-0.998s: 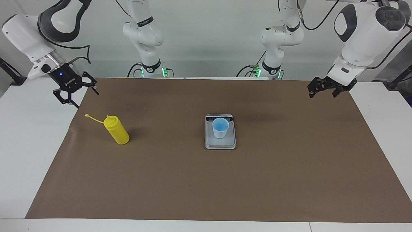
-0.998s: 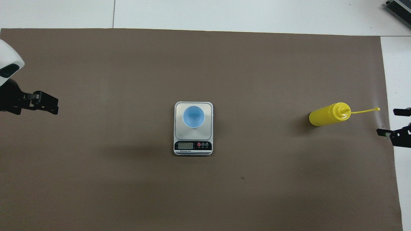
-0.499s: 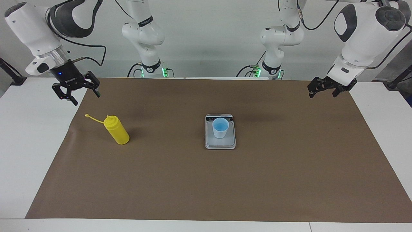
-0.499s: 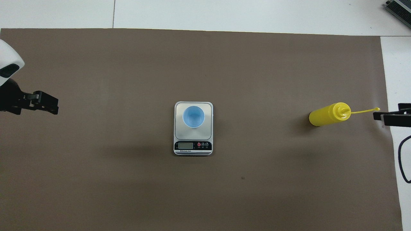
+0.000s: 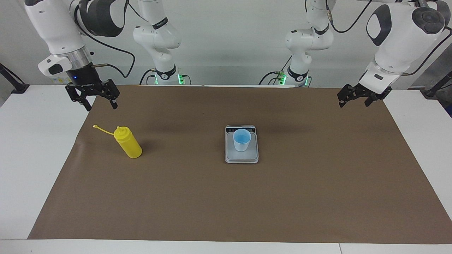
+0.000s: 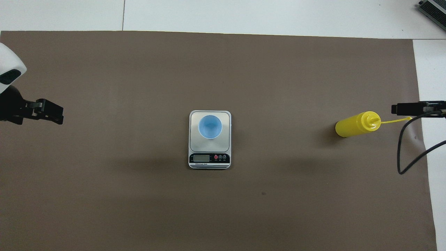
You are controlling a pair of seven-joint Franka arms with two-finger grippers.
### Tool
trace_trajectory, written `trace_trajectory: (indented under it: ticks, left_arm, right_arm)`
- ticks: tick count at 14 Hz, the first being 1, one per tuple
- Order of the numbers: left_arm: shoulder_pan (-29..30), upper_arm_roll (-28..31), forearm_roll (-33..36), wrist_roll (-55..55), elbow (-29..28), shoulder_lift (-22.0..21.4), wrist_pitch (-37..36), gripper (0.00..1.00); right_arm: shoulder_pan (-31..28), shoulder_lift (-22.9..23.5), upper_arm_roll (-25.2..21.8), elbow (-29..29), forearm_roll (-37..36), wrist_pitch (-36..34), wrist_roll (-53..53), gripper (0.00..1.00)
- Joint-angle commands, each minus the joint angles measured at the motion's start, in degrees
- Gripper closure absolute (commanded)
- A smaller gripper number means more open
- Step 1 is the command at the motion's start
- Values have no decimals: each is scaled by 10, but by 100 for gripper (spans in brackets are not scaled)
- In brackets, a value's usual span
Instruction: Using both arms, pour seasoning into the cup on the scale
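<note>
A: Any readable text?
B: Almost none. Scale (image 6: 209, 139) has a dark strip at its 6 o'clock end with a grey display window, blank, no digits. Three round buttons beside it, symbols too small to read. Fine print under the window, illegible.
A: Grippers?
B: Right gripper (image 5: 93, 96) has a pale logo line on its black body, can't make out the letters. Left gripper (image 5: 356, 94), nothing legible.
A: Bottle, cup?
B: Yellow bottle (image 5: 128, 142) plain, no label. Blue cup (image 5: 242, 139) plain. Brown mat (image 5: 226, 197) unmarked.
</note>
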Motion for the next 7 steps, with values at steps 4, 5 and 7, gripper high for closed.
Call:
trace_trajectory:
  ticks: [4, 5, 7]
  left_arm:
    - [2, -1, 6, 0, -22, -17, 11, 0]
    - [2, -1, 6, 0, -22, -17, 11, 0]
    - [2, -1, 6, 0, -22, -17, 11, 0]
  right_arm:
    - [38, 49, 4, 133, -61, -120, 97, 0]
    - [38, 60, 4, 161, -61, -149, 97, 0]
    - [36, 76, 4, 200, -56, -193, 101, 0]
